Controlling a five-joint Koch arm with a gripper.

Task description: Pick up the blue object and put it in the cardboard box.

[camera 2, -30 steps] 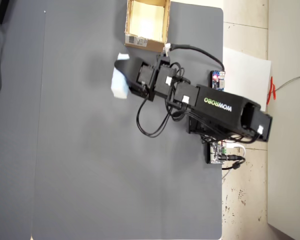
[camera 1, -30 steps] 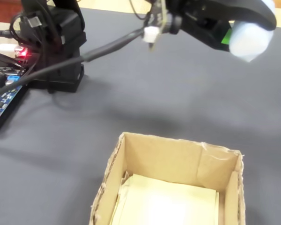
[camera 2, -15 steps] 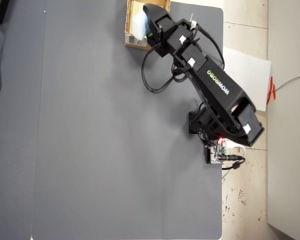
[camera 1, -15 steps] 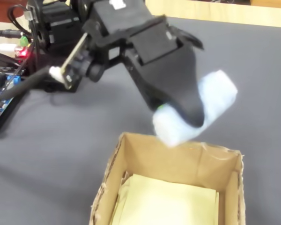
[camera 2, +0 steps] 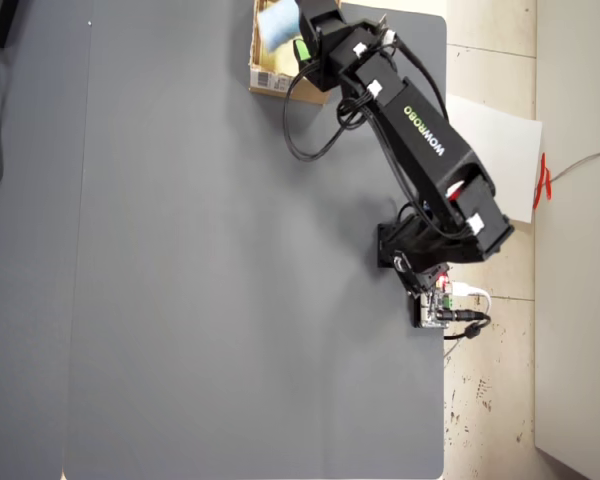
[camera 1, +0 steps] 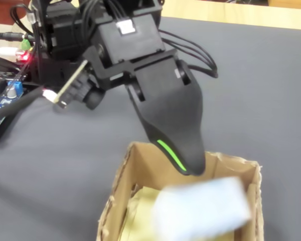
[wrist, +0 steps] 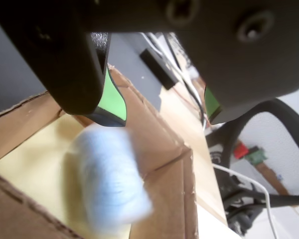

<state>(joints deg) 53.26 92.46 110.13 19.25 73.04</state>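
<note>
Writing: white letters "WOWROBO" on the black arm point(camera 2: 420, 115) in the overhead view; a white barcode label point(camera 2: 271, 81) on the box's outer side, too small to read.
Gripper: black gripper with green-lined tips point(wrist: 162, 112), jaws spread apart, holding nothing, poised over the box.
Blue object: pale blue soft rectangular block point(camera 1: 203, 208), motion-blurred, inside the box, free of the jaws.
Box: shallow tan cardboard box point(camera 1: 121, 182) at 12 o'clock of the dark grey worktop point(camera 2: 210, 280), cut off by the frame edge.
</note>
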